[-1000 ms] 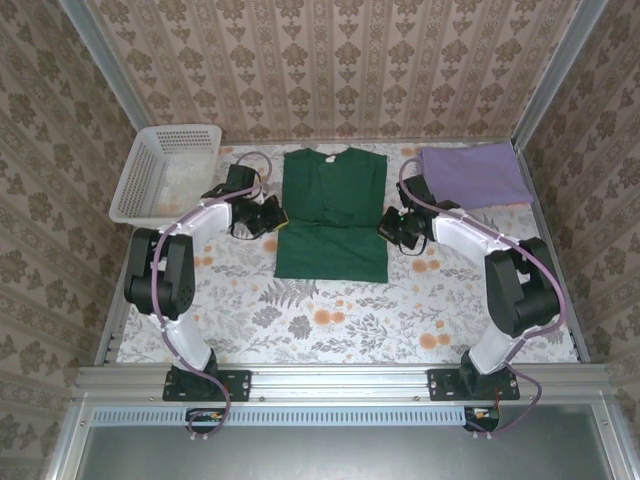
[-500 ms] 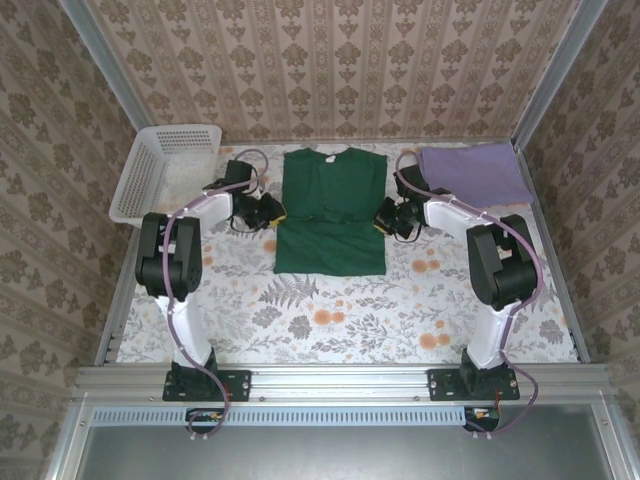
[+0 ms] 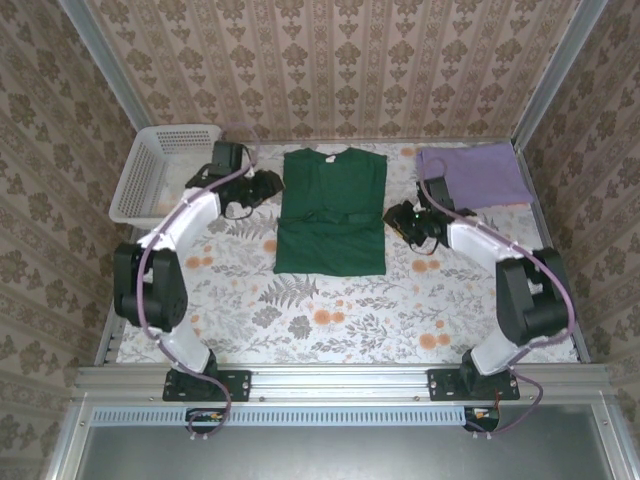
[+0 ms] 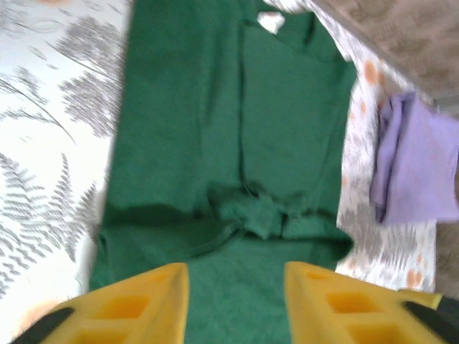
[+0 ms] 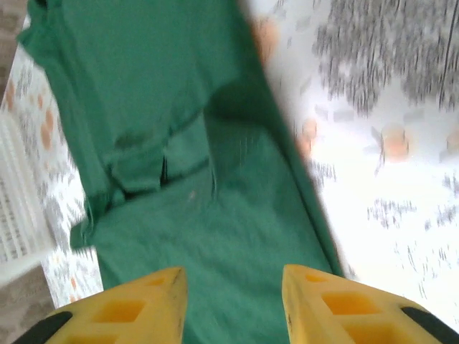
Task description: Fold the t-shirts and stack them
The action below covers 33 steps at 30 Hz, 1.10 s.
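Observation:
The dark green t-shirt [image 3: 330,215] lies flat mid-table, its sides folded in to a narrow rectangle and the sleeves bunched across its middle [image 4: 258,215]. The lilac t-shirt [image 3: 475,174] lies folded at the far right; its edge also shows in the left wrist view [image 4: 419,172]. My left gripper [image 3: 266,186] hovers just off the green shirt's left edge, its yellow fingers [image 4: 140,304] open with nothing between them. My right gripper [image 3: 397,218] sits by the shirt's right edge, open as well, with green cloth [image 5: 215,236] below the gap in the right wrist view.
A white lattice basket [image 3: 165,172] stands at the far left corner, and its wall shows in the right wrist view [image 5: 18,215]. Floral tablecloth [image 3: 330,315] stretches bare in front of the green shirt. Patterned walls close in the back and both sides.
Both grippers have opened and let go of the green shirt's sides. The left one has drawn back towards the far left; the right one has shifted slightly right.

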### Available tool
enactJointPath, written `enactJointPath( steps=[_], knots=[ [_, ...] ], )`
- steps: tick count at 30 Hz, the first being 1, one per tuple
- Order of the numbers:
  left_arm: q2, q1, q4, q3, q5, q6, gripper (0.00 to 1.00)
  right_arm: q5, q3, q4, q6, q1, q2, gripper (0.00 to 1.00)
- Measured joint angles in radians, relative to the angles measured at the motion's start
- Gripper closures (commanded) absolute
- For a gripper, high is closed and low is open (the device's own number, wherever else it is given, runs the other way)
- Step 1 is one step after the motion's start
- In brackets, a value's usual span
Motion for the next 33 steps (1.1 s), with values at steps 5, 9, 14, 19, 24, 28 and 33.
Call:
enactJointPath(
  steps=[5, 9, 14, 19, 24, 28, 33],
  knots=[
    [0.01, -0.233, 0.021, -0.08, -0.025, 0.039, 0.82, -0.02, -0.148, 0.082, 0.02, 0.118, -0.037, 0.83],
    [0.112, -0.289, 0.02, -0.103, -0.028, 0.069, 0.85, -0.024, -0.154, 0.125, 0.026, 0.18, 0.001, 0.86],
    [0.169, -0.27, 0.016, -0.152, -0.076, 0.114, 0.82, -0.023, -0.153, 0.15, 0.035, 0.191, 0.073, 0.84],
    [0.161, -0.263, 0.047, -0.251, -0.129, 0.152, 0.8, -0.015, -0.143, 0.108, 0.001, 0.195, 0.114, 0.81],
    [0.084, -0.268, 0.129, -0.364, -0.13, 0.164, 0.77, -0.006, -0.134, 0.072, -0.051, 0.2, 0.117, 0.81],
    [0.021, -0.307, 0.166, -0.447, -0.143, 0.165, 0.77, -0.005, -0.175, 0.071, -0.068, 0.213, 0.082, 0.81],
    [-0.08, -0.378, 0.183, -0.561, -0.163, 0.153, 0.75, 0.0, -0.307, 0.087, -0.046, 0.256, -0.043, 0.8]
  ],
)
